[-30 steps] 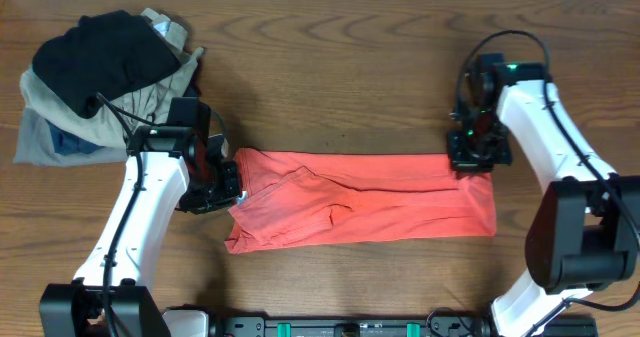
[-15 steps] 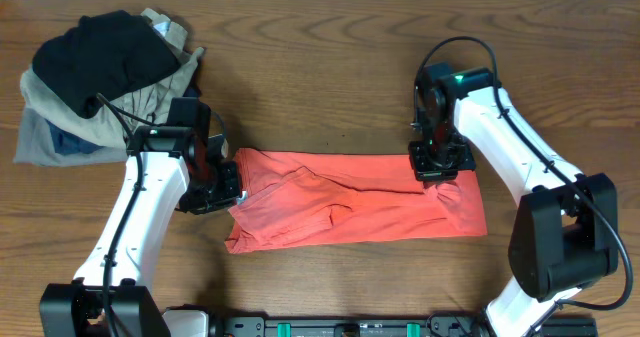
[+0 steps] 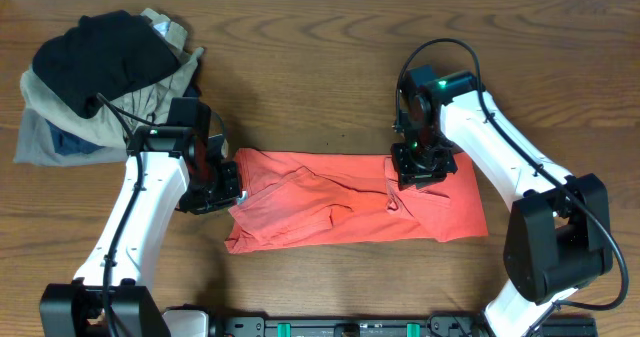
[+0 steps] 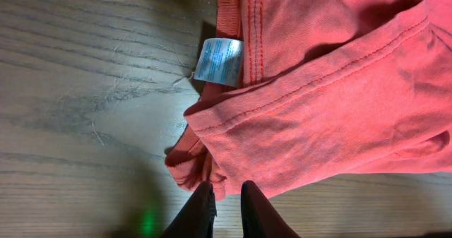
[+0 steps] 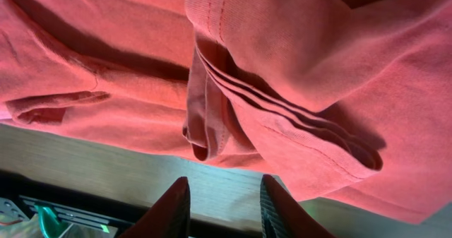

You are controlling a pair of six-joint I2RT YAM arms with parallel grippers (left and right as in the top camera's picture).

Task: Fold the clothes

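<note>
The red-orange T-shirt (image 3: pixel 330 207) lies in a long crumpled band across the middle of the table. Its white neck tag (image 4: pixel 219 61) shows in the left wrist view. At the band's left end, my left gripper (image 3: pixel 218 185) (image 4: pixel 226 187) is slightly open, its tips above a bunched edge of the cloth (image 4: pixel 191 171). My right gripper (image 3: pixel 420 167) (image 5: pixel 224 185) hovers over the far edge of the band's right part. Its jaws stand apart with bare wood between them. A doubled fold with stitched hems (image 5: pixel 282 97) lies just beyond its tips. The lettering is hidden.
A heap of other clothes (image 3: pixel 60 127) sits at the back left, with a black garment (image 3: pixel 100 52) on top, close behind my left arm. The arms' base rail (image 3: pixel 350 327) runs along the table's near edge.
My right gripper moved left along the shirt's far edge, dragging a fold inward over the band, then opened and let the cloth go. The left arm stayed still.
</note>
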